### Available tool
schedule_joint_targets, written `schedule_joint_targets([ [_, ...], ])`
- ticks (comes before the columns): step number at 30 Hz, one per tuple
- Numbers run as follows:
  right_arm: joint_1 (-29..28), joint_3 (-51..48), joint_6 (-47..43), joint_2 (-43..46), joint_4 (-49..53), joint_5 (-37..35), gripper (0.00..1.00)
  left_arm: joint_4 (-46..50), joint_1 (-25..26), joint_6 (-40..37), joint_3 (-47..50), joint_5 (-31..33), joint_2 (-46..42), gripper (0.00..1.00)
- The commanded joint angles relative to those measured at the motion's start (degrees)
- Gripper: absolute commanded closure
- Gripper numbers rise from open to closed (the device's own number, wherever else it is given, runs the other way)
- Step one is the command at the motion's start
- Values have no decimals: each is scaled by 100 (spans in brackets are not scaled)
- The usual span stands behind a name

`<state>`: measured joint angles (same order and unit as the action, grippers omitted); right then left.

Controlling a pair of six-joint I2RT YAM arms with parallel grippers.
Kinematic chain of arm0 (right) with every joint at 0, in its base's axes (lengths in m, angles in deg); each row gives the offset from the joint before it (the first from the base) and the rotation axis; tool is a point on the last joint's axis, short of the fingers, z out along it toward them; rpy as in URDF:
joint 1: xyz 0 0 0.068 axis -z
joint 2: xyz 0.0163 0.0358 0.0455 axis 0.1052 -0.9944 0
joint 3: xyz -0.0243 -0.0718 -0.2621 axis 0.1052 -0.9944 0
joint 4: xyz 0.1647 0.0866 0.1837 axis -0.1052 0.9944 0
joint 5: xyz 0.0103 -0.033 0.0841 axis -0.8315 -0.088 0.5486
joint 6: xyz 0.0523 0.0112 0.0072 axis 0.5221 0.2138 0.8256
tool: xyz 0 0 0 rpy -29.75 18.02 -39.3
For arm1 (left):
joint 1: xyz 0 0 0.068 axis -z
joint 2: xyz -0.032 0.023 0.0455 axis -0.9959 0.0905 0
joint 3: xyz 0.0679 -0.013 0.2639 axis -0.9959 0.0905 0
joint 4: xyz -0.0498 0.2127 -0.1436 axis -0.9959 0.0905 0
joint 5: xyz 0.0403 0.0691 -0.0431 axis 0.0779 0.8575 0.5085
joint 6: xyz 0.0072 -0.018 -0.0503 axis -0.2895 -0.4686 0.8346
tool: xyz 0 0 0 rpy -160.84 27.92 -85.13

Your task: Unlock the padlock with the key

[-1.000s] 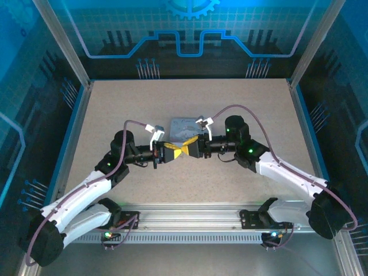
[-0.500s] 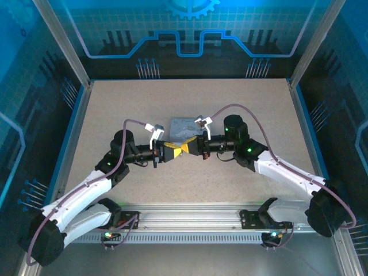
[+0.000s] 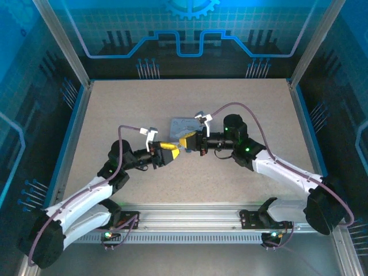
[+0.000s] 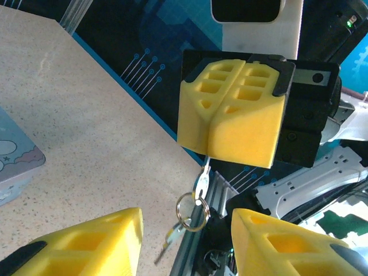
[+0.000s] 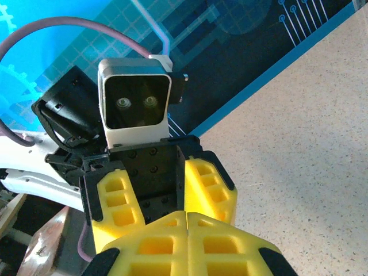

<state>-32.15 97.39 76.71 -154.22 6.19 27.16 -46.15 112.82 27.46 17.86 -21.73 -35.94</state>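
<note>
— What stood at the left?
— The left gripper (image 3: pixel 172 153) was released, its honeycombed yellow foam fingers (image 4: pixel 86 244) spread apart above the speckled table (image 4: pixel 86 98).
— And to the right of it?
— The right gripper (image 4: pixel 221 135) was clenched, blocky foam pads (image 4: pixel 247 135) flush, grasping the key (image 4: pixel 203 177), a thin metal sliver hanging from their seam, with a round wire ring (image 4: pixel 192 211) looped below it and a second small key (image 4: pixel 171 236) dangling from that ring.

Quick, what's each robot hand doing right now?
Left gripper: jaws open, holding nothing.
Right gripper: shut on the key.
</note>
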Motion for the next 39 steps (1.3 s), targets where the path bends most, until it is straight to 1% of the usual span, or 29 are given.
schedule_joint_targets([
  [1, -39, 81, 24, -68, -244, 58, 100, -1132, -34, 503, 104, -72, 235, 55],
  [5, -37, 68, 5, -87, -234, 76, 100, -1265, -32, 546, 2, -200, 506, 56],
  [9, -17, 63, -16, -51, -221, 60, 100, -1340, -45, 529, 5, -187, 543, 64],
  [11, -3, 47, -23, -20, -215, 43, 100, -1345, -42, 537, 14, -189, 522, 71],
  [13, 13, 37, -25, -14, -230, 42, 100, -1354, -52, 541, 43, -192, 495, 82],
  [15, 22, 28, -25, -14, -245, 45, 100, -1360, -62, 547, 64, -185, 452, 95],
  [16, 23, 20, -17, -25, -254, 51, 100, -1352, -70, 539, 73, -183, 431, 100],
  [23, 31, -35, 36, -25, -307, 17, 100, -1156, -81, 465, 141, -106, 231, 100],
  [27, 36, -7, 10, 4, -157, -113, 100, -821, -85, 294, 144, -27, 43, 100],
  [28, 38, -8, 17, 25, -107, -173, 96, -694, -85, 219, 138, -8, -6, 100],
  [31, 40, -16, -7, 90, 55, -362, 93, -182, -86, -20, 131, 82, -213, 100],
  [32, 37, -1, -8, 115, 161, -488, 87, -3, -87, -92, 126, 106, -291, 100],
  [33, 37, 17, 9, 138, 398, -668, 76, 133, -86, -153, 128, 145, -377, 100],
  [35, 34, -20, 8, 192, 572, -934, 60, 413, -86, -281, 128, 216, -529, 100],
  [36, 34, -36, 25, 225, 661, -1119, 55, 573, -85, -350, 128, 254, -620, 100],
  [39, 10, -120, 96, 290, 868, -1630, 45, 1040, -86, -544, 128, 394, -866, 100],
])
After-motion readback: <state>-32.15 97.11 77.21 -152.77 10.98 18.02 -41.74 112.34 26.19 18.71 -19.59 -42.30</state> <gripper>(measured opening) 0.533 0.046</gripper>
